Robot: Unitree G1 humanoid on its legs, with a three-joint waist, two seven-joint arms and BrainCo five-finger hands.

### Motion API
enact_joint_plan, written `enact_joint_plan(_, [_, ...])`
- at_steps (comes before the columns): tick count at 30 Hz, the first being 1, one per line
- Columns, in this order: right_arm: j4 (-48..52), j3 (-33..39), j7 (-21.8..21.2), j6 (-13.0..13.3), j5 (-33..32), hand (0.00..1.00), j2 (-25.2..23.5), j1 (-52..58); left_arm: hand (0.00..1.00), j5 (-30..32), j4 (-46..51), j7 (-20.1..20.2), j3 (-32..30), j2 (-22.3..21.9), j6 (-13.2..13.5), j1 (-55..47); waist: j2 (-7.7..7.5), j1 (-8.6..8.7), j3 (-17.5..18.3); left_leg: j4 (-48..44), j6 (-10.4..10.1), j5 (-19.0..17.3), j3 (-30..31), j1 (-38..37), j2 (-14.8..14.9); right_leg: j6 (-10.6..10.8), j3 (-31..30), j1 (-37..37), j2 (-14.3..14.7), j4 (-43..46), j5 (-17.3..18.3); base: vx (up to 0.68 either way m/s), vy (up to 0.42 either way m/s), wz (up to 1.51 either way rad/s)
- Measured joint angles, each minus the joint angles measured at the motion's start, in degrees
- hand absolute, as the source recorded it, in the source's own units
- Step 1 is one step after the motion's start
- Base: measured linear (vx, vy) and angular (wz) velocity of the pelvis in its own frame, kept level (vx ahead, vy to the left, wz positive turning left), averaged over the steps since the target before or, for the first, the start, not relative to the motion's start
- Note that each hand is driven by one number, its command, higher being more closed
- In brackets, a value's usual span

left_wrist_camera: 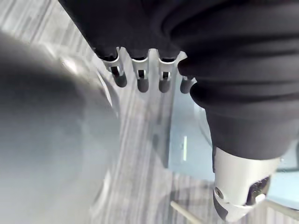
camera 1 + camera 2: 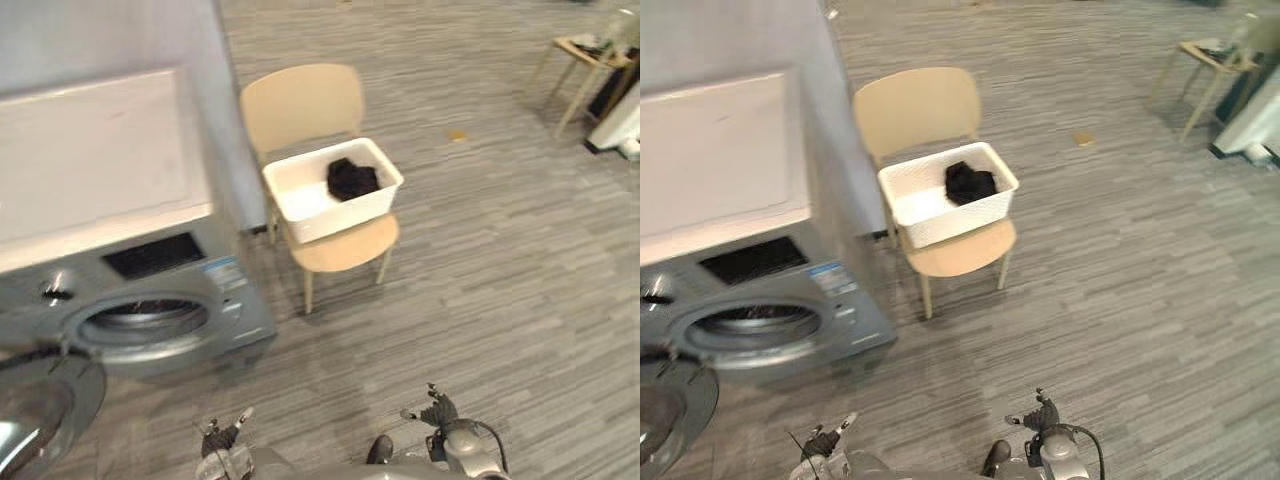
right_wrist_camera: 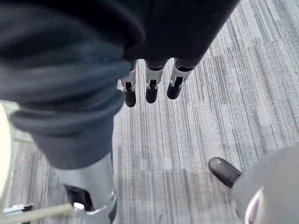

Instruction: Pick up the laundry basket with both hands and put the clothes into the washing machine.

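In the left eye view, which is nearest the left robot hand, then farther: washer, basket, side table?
1. Grey front-loading washing machine, close by, left.
2. White plastic laundry basket, ahead, centre.
3. Small light wooden side table, far right corner.

The washing machine (image 2: 150,270) runs off the left edge. Its open door (image 2: 40,405) is clipped by the lower corner and smeared. Inside the drum (image 2: 145,318) it's too dark to make anything out. The clothes (image 2: 352,179) in the laundry basket (image 2: 335,215) are one black lump, and I can't tell which garment. The basket covers the back of the chair (image 2: 300,105) seat. The left hand (image 2: 222,440) and right hand (image 2: 438,412) are cut by the bottom edge. A yellowish scrap (image 2: 457,135) on the floor (image 2: 480,280) is too small to name. The side table (image 2: 590,55) runs off the right edge.
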State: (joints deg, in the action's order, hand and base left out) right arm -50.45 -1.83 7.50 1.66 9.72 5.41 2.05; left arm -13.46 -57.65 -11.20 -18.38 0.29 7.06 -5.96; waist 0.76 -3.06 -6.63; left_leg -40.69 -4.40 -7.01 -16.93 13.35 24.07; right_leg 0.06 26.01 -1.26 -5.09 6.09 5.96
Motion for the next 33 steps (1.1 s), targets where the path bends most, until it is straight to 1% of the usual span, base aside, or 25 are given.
enact_joint_plan(1, [3.0,-0.4,0.0,0.0,-0.2,0.0,-0.2,0.8,0.0,-1.0,1.1,0.0,0.3,-0.3,0.3,-0.8,0.26,-1.23,-0.2,-1.1,0.1,-2.6,1.0,2.3,-4.9,-0.2,-2.1,1.3,0.7,-1.1,0.1,0.09,-0.092,-0.66])
enact_joint_plan(2, [3.7,-0.5,0.0,0.0,-0.3,0.0,-0.3,0.8,0.0,-1.2,1.2,0.0,0.3,-0.3,0.4,-1.0,0.36,-1.28,-0.3,-0.9,0.2,-2.7,0.7,2.8,-5.8,-0.2,-2.3,1.6,0.9,-1.4,0.1,0.12,-0.076,-0.68])
enact_joint_plan(3, [7.3,-0.5,0.1,0.1,-1.0,0.0,-0.6,0.8,0.0,-1.7,1.3,0.0,0.3,-0.2,0.3,-1.5,0.55,-1.25,-0.3,2.3,0.5,-2.9,-1.0,4.9,-8.7,-0.1,-2.9,2.1,1.5,-2.1,0.1,0.11,-0.034,-0.41])
enact_joint_plan(6, [17.3,-0.2,2.0,1.0,-2.9,0.0,-1.7,0.0,0.0,-1.7,1.3,0.0,0.2,-0.3,0.2,-1.7,0.85,-2.19,-0.5,17.1,0.6,-2.1,-4.0,8.2,-15.1,0.7,-4.5,2.2,2.7,-3.0,1.2,0.23,0.005,-0.4])
enact_joint_plan(7, [19.6,0.4,3.6,1.9,-4.6,0.0,-2.1,-1.1,0.0,-1.7,1.2,0.0,-0.3,-0.2,-0.2,-1.9,0.7,-3.86,-0.5,21.2,6.4,2.2,-3.8,7.5,-17.0,1.2,-6.4,2.7,2.7,-3.0,1.6,0.33,0.051,-0.43])
enact_joint_plan(9, [22.8,0.8,5.5,2.5,-6.2,0.0,-3.4,-2.9,0.0,-1.7,1.0,0.0,-1.7,-0.1,-0.4,-1.9,-1.73,-4.37,-0.4,22.9,7.5,2.5,-4.8,6.2,-18.6,2.1,-7.3,3.0,1.9,-4.3,1.3,0.32,0.035,-0.16])
enact_joint_plan(10, [25.4,0.8,7.2,3.7,-7.2,0.0,-4.5,-5.8,0.0,-1.8,0.9,0.0,-2.9,0.0,-0.7,-1.9,-2.71,-4.51,-0.7,21.2,9.8,1.3,-5.4,6.3,-18.6,2.8,-8.1,3.9,1.4,-5.7,0.8,0.32,0.053,0.01])
enact_joint_plan(12, [26.8,0.6,8.1,4.4,-7.4,0.0,-4.7,-8.4,0.0,-1.9,0.9,0.0,-4.9,-0.8,-1.4,-1.9,-3.06,-5.02,-0.8,18.6,11.7,-0.4,-5.4,5.2,-19.0,3.4,-9.5,6.0,1.0,-5.6,0.4,0.28,0.072,-0.1])
enact_joint_plan(13, [28.0,0.5,9.1,4.9,-7.3,0.0,-5.2,-9.3,0.0,-1.9,0.8,0.0,-5.3,-0.9,-1.7,-2.3,-2.53,-6.09,-0.8,17.6,10.6,-2.6,-5.3,2.8,-18.3,4.3,-10.5,6.8,0.9,-2.1,1.0,0.32,0.114,-0.33])
enact_joint_plan(15, [31.4,0.8,10.7,6.0,-7.4,0.0,-6.7,-10.1,0.0,-1.9,0.7,0.0,-5.5,-1.3,-1.9,-3.0,-1.67,-6.91,-0.4,18.2,8.5,-6.4,-5.4,-0.9,-16.8,9.4,-11.9,2.8,0.2,12.4,3.9,0.26,0.1,-0.29])
enact_joint_plan(16, [33.9,1.3,11.9,7.0,-7.5,0.0,-7.9,-9.7,0.0,-1.8,0.8,-0.1,-5.3,-0.8,-2.2,-3.2,-2.1,-6.79,-0.2,18.3,8.1,-7.4,-4.9,-2.6,-16.7,14.0,-13.6,-2.3,-1.3,24.5,3.6,0.21,0.035,0.2])
enact_joint_plan(17, [37.0,1.9,12.7,7.2,-7.6,0.0,-8.8,-8.8,0.0,-1.7,0.8,-0.2,-4.5,-0.4,-2.4,-3.4,-2.07,-5.63,-0.3,18.8,8.0,-8.1,-3.6,-4.4,-17.4,13.8,-13.2,-5.4,-4.0,33.8,3.8,0.27,0.03,0.4])
enact_joint_plan(18, [38.4,2.1,13.1,7.2,-7.6,0.0,-9.1,-8.4,0.0,-1.7,0.8,-0.3,-4.3,-0.4,-2.4,-3.7,-2.33,-4.95,-0.1,19.3,8.0,-8.3,-3.1,-5.5,-17.9,13.4,-12.4,-6.3,-5.3,36.2,4.1,0.28,-0.022,0.66])
enact_joint_plan(19, [41.5,3.0,13.8,7.4,-7.6,0.0,-9.5,-7.9,0.0,-1.7,1.0,-0.8,-4.2,0.0,-2.4,-4.0,-2.74,-4.06,0.2,20.8,7.8,-8.4,-1.9,-7.7,-18.9,10.5,-11.7,-7.5,-7.3,37.1,5.7,0.3,-0.049,0.78])
enact_joint_plan(20, [45.4,4.3,14.2,8.1,-7.6,0.0,-9.4,-7.2,0.0,-1.7,1.5,-1.4,-4.1,0.0,-2.2,-3.8,-2.69,-3.67,0.6,21.6,7.5,-8.6,0.1,-8.7,-19.4,8.1,-12.3,-9.3,-8.2,35.3,7.0,0.3,-0.068,0.83])
enact_joint_plan(21, [47.4,5.0,14.8,8.6,-7.5,0.0,-9.3,-6.9,0.0,-1.6,1.9,-1.4,-3.7,0.0,-1.9,-3.7,-2.54,-3.38,0.7,21.8,7.4,-8.6,1.4,-8.9,-19.4,7.3,-13.0,-10.3,-8.2,33.7,7.3,0.29,-0.113,0.89])
enact_joint_plan(22, [50.0,6.3,15.4,9.3,-7.4,0.0,-9.4,-6.5,0.0,-1.5,2.1,-1.4,-3.4,-0.1,-1.6,-3.2,-2.26,-2.66,0.8,21.8,7.1,-8.8,3.5,-8.9,-19.5,7.1,-14.7,-11.5,-8.0,31.2,7.3,0.28,-0.158,1.37])
enact_joint_plan(24, [55.7,9.9,17.2,9.4,-6.7,0.0,-9.3,-5.3,0.0,-0.9,2.0,-1.6,-1.8,0.0,-1.4,-2.2,-1.78,-0.75,1.0,21.5,5.9,-9.2,10.1,-9.0,-19.6,7.0,-23.4,-13.2,-6.8,23.1,7.0,0.29,-0.215,1.64])
enact_joint_plan(25, [58.1,11.5,18.1,9.4,-6.1,0.0,-9.2,-4.0,0.0,-0.1,1.9,-1.7,-1.1,-0.2,-1.4,-1.7,-1.61,-0.47,1.1,20.4,4.4,-9.9,13.4,-9.5,-19.2,7.0,-29.4,-13.5,-5.7,19.5,6.2,0.25,-0.244,1.21])
enact_joint_plan(26, [58.8,12.0,18.5,9.4,-5.6,0.0,-9.2,-3.6,0.0,0.4,1.9,-1.7,-0.7,-0.2,-1.4,-1.7,-1.64,-0.45,1.3,19.8,3.5,-10.5,14.9,-9.7,-18.9,6.8,-31.2,-13.9,-5.5,18.2,5.1,0.32,-0.353,1.32])
enact_joint_plan(27, [59.4,12.3,18.7,9.2,-4.9,0.0,-9.3,-3.3,0.0,1.1,1.9,-1.7,0.0,-0.1,-1.4,-2.0,-1.99,-0.38,2.0,18.3,1.5,-11.6,17.1,-9.9,-18.3,6.4,-32.8,-14.0,-5.5,15.0,0.9,0.32,-0.414,1.07])
enact_joint_plan(28, [60.6,12.0,18.6,9.2,-4.7,0.0,-9.5,-2.6,0.0,2.0,1.8,-1.7,-0.3,0.7,-1.3,-2.1,-3.9,-0.63,3.4,17.2,-0.9,-13.1,19.0,-10.1,-18.7,9.4,-32.3,-14.3,-5.9,12.5,-5.3,0.31,-0.446,0.95])
enact_joint_plan(29, [60.8,12.1,18.5,9.2,-4.6,0.0,-9.1,-2.3,0.0,2.3,1.2,-1.7,-0.3,0.6,-1.4,-2.2,-3.31,-0.94,4.2,17.1,-1.6,-13.4,20.3,-10.2,-17.7,10.8,-31.8,-13.7,-5.2,13.0,-2.7,0.36,-0.557,0.58])
enact_joint_plan(30, [60.8,11.7,18.2,9.1,-4.6,0.0,-7.6,-2.9,0.0,3.2,0.8,-1.6,-0.5,-1.2,-1.5,-2.7,-0.19,-1.24,6.0,19.0,-4.4,-11.9,21.7,-10.2,-13.4,9.2,-29.0,-13.0,-2.2,11.5,-2.0,0.28,-0.451,0.23])
enact_joint_plan(33, [60.7,11.8,17.1,9.1,-4.5,0.0,-5.7,-4.0,0.0,3.4,0.7,-1.5,-2.9,-3.3,-1.5,-3.3,2.4,-1.03,7.3,23.0,-7.3,-7.5,24.1,-10.2,-8.2,6.1,-25.5,-11.9,2.4,9.5,-1.8,0.23,-0.419,0.23])
